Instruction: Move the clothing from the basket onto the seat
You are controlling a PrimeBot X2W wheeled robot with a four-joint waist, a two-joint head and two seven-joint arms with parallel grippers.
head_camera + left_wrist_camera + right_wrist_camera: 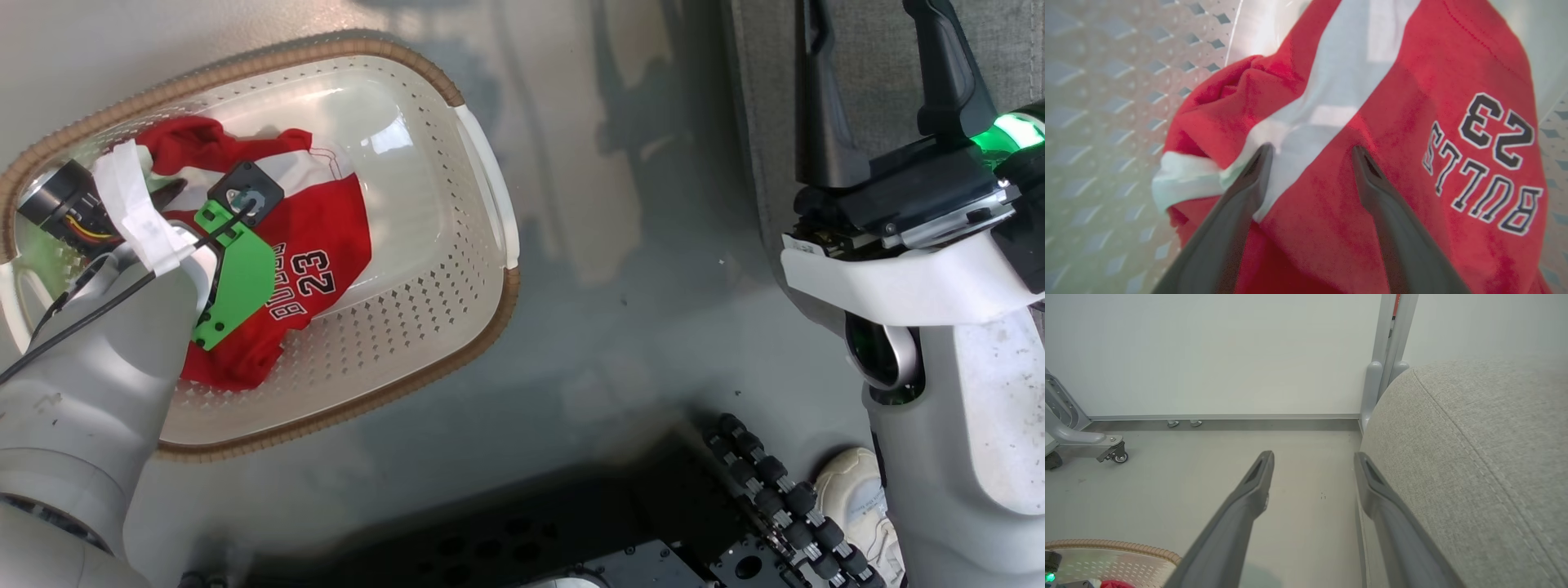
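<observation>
The cream perforated basket (424, 327) with its brown rim stands on the floor at the left. Inside lies the red clothing (326, 237), a jersey with white stripes printed "BULLS 23". My left arm (122, 310) reaches down into the basket. In the left wrist view my left gripper (1312, 153) is open, its fingertips (1263, 153) just above the clothing (1412, 81) astride a white stripe, with no fabric pinched. My right gripper (882, 49) hangs open and empty at the upper right beside the grey seat (759, 82). The seat's rounded edge (1474, 457) is just right of my right gripper (1312, 457).
Grey floor (637, 245) separates basket and seat. My dark wheeled base (571, 539) and a white shoe (849, 490) are at the bottom. In the right wrist view, a castered stand leg (1086, 441) is at the left, a grey post (1388, 355) meets the wall, and the basket's rim (1126, 545) is at the lower left.
</observation>
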